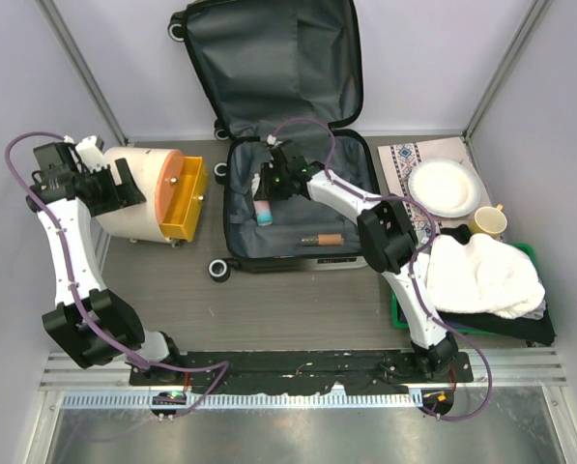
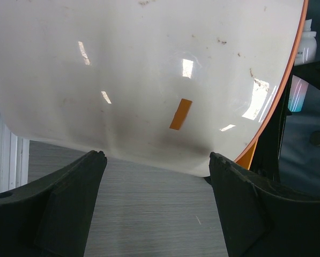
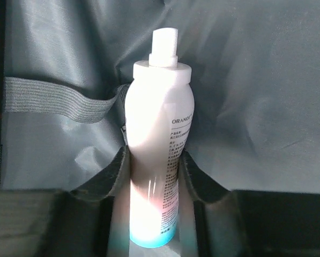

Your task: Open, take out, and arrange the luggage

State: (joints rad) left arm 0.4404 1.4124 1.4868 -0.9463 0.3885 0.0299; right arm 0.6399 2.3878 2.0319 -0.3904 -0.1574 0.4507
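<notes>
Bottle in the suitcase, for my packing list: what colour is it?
White bottle, turning teal at its base; right wrist view shows it best.

One suitcase (image 1: 269, 68) lies open at the middle of the table's far edge. It holds two items: one spray bottle (image 1: 264, 211) and one slim brown stick (image 1: 322, 239). One cream cabinet (image 1: 133, 198) with one open yellow drawer lies near the left edge. Toward the right edge are one patterned mat (image 1: 401, 159), one white plate (image 1: 444, 187), one yellow mug (image 1: 488, 223), one green tray (image 1: 396, 317), one white towel (image 1: 481, 275) and one black cloth (image 1: 525, 329).
</notes>
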